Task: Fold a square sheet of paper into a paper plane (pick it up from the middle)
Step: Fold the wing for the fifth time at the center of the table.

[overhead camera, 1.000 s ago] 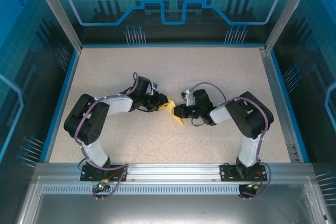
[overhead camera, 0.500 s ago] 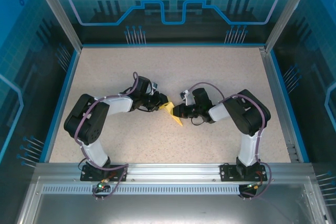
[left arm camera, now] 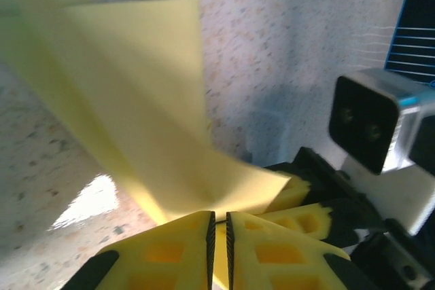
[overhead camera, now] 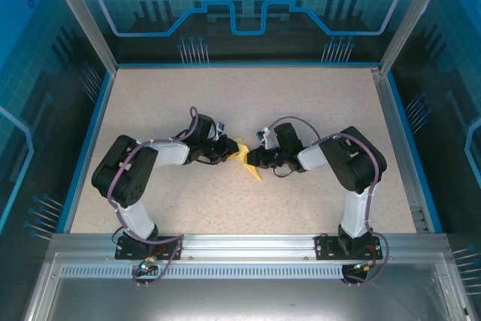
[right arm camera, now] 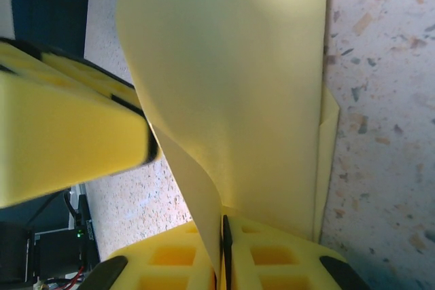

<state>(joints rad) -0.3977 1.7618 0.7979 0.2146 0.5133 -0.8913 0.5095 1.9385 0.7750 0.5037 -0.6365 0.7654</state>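
At the bottom of the left wrist view the left tool (left arm camera: 219, 232) has its yellow foam pads (left arm camera: 170, 252) nearly together at the lower edge of the thin, bright-yellow paper sheet (left arm camera: 129, 93). At the bottom of the right wrist view the right tool (right arm camera: 221, 252) is clamped on one layer. Both are at the same small piece at the centre of the overhead frame, over the speckled beige table (overhead camera: 316, 103), so I judge that pulling apart or twisting unevenly could tear it, drag it from a pad or spoil a crease. The sheet looks partly folded: stacked layers, one sharp corner, and a flap that curves instead of lying flat.
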